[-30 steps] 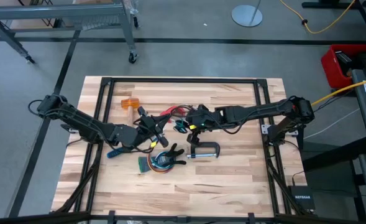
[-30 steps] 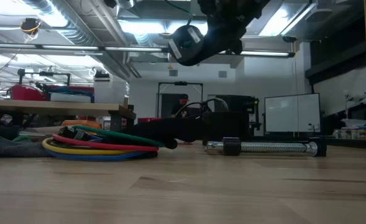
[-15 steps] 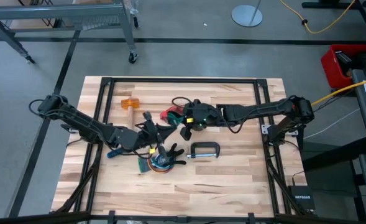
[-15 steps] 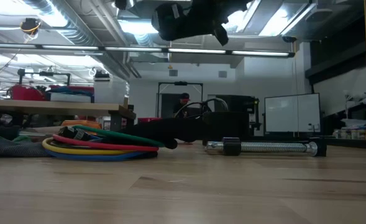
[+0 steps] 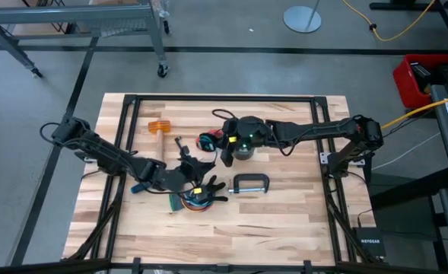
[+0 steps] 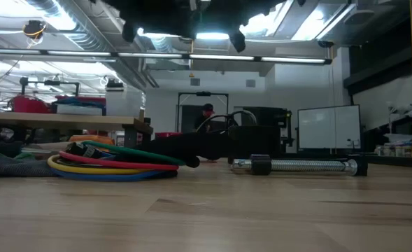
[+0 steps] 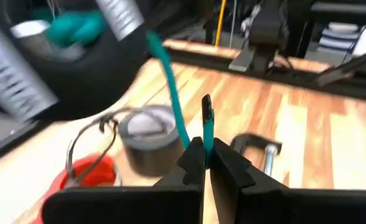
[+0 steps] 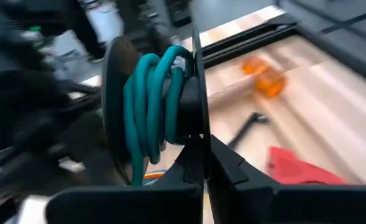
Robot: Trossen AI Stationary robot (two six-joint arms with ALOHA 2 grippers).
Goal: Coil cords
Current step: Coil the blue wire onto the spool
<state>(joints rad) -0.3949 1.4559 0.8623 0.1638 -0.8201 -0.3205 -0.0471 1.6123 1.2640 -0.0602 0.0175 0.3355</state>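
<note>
Cords and grippers around the C-clamp

You have one looped multicoloured bundle [image 5: 194, 200] on the worktop [image 5: 284, 221], just left of the single C-clamp [image 5: 250, 183], with one thin dark cord [image 5: 218, 122] and its small red piece [image 5: 208, 141] lying beyond the clamp. One teal cord [image 7: 170, 93] runs between the arms. Your left gripper [image 7: 203, 163] hangs over the bundle beside the clamp, its fingers pressed together on that teal cord. Your right gripper [image 8: 198, 163], raised beyond the clamp by the red piece, is clamped on the edge of a dark reel [image 8: 151, 112] wound with the teal cord. One orange-headed mallet [image 5: 157, 134] lies far left of the clamp.
</note>
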